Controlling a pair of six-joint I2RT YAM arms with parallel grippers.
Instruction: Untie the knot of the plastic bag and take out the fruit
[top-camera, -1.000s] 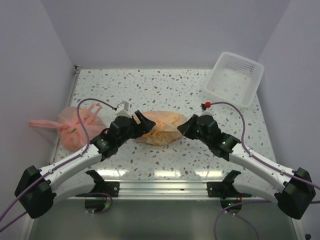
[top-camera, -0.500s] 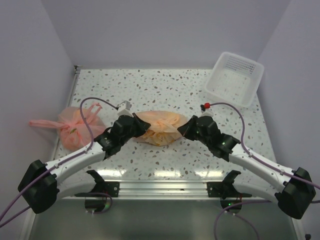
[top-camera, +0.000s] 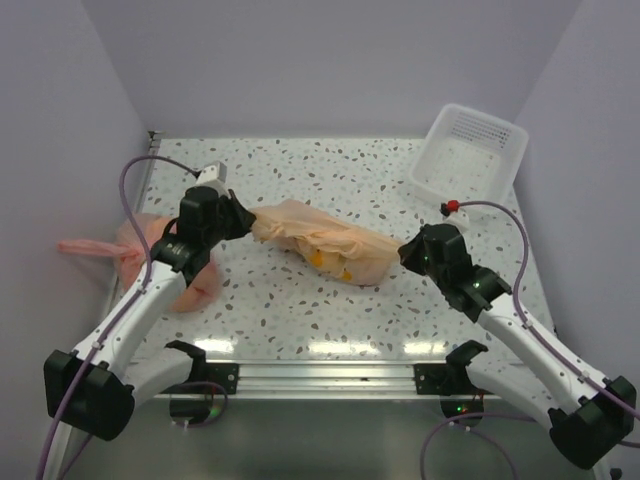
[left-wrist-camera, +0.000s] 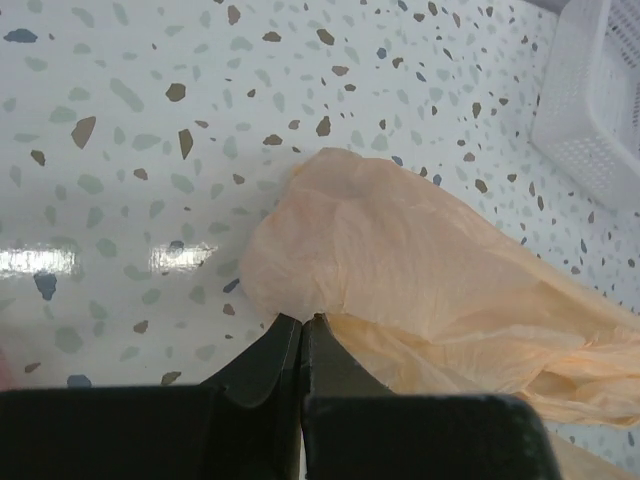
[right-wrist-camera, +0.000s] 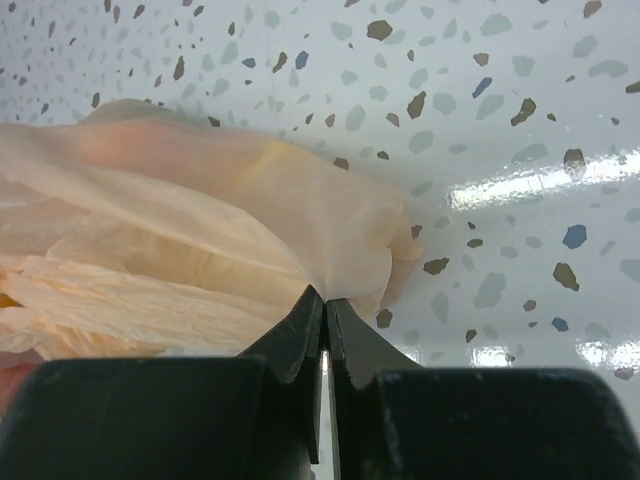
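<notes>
Spanning the whole top view, the white tabletop flecked with grey and brown chips carries everything. Across its middle lies the thin, crinkly, translucent peach-orange plastic bag, drawn out long on a slant from far left to near right between the two arms. Whether its middle touches the tabletop I cannot tell. In the far right corner stands a white perforated plastic basket, well apart from the bag. At the left edge sits a salmon-pink plastic bag with tied handles, partly hidden under the left arm. The black left pincer is closed on the bag's far-left end; its wrist view shows the fingertips pressed together with a pinch of film between them. The black right pincer is likewise clamped on the near-right end, a fold of film nipped at its tips. Small yellow-orange patches show through the film near the bag's middle.
</notes>
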